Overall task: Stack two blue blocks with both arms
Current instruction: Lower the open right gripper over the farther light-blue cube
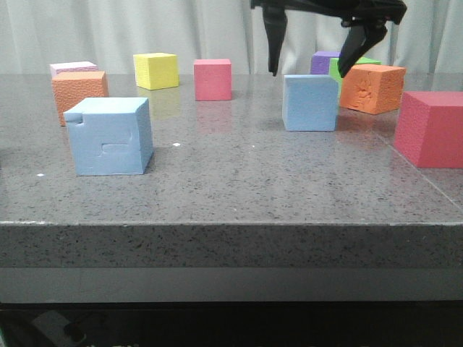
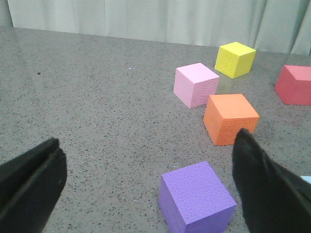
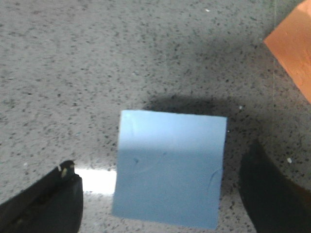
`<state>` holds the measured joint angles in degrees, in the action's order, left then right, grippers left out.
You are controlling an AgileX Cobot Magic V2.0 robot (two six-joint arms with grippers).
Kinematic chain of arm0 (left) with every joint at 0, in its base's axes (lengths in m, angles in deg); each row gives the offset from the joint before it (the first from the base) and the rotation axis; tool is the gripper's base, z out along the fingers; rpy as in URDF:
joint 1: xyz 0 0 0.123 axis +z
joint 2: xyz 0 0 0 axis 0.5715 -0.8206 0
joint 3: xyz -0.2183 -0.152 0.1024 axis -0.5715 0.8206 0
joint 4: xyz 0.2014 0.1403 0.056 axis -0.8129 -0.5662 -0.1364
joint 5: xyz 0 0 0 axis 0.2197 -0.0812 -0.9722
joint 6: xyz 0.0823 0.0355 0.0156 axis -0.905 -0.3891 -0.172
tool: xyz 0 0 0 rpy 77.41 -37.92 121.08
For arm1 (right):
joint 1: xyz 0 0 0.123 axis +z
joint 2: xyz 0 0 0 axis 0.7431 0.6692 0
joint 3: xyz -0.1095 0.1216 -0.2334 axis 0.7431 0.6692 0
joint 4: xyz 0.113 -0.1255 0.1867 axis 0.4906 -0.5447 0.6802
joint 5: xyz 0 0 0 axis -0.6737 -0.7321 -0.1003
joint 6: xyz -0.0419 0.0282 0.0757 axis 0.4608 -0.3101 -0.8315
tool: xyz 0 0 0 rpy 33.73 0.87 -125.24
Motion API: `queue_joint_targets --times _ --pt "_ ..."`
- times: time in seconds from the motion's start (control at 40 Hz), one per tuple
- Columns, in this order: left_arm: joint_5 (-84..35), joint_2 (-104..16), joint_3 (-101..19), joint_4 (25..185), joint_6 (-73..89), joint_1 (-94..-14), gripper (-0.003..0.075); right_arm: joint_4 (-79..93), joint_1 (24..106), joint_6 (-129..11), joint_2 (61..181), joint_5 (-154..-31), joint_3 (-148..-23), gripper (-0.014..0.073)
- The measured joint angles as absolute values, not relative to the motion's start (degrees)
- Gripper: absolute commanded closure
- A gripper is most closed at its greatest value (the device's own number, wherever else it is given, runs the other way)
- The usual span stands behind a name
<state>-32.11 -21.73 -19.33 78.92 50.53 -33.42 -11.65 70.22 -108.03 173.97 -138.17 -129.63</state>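
Note:
The notched blue block (image 1: pixel 108 137), with a dent on its face, sits at the front left of the table. The plain blue block (image 1: pixel 311 103) sits right of centre. My right gripper (image 1: pixel 307 72) is open just above it, one finger to each side. In the right wrist view the plain block (image 3: pixel 170 167) lies between the open fingers of the right gripper (image 3: pixel 160 199), apart from both. My left gripper (image 2: pixel 148 194) is open and empty over the table. It does not show in the front view. A light-blue sliver (image 2: pixel 307 180) shows at that view's edge.
A purple cube (image 2: pixel 194 199) lies between the left fingers. Orange (image 2: pixel 229 119), pink (image 2: pixel 196 85), yellow (image 2: pixel 234 59) and red (image 2: pixel 296 85) cubes lie beyond it. By the right gripper stand an orange cube (image 1: pixel 371 88), a green one (image 1: pixel 349 65), a purple one (image 1: pixel 323 61) and a large red block (image 1: pixel 430 129).

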Motion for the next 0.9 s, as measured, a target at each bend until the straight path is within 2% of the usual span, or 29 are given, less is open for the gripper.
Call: queue_joint_targets --times 0.38,0.45,0.55,0.65,0.9 --pt "-32.1 -21.7 -19.4 78.9 50.5 -33.4 0.0048 -11.7 70.0 -108.2 175.7 -137.5 -129.6 -0.0050" --pt "-32.1 -21.7 -19.4 78.9 50.5 -33.4 0.0048 -11.7 70.0 -108.2 175.7 -137.5 -129.6 0.0005" --pt "-32.1 -21.7 -19.4 78.9 50.5 -33.4 0.0048 -11.7 70.0 -108.2 175.7 -137.5 -129.6 0.0155" --pt "-32.1 -21.7 -19.4 78.9 50.5 -33.4 0.0048 -11.7 70.0 -108.3 175.7 -137.6 -129.6 0.0263" --pt "-32.1 -21.7 -19.4 78.9 50.5 -33.4 0.0048 -11.7 70.0 -108.3 175.6 -137.8 -129.7 0.0275"
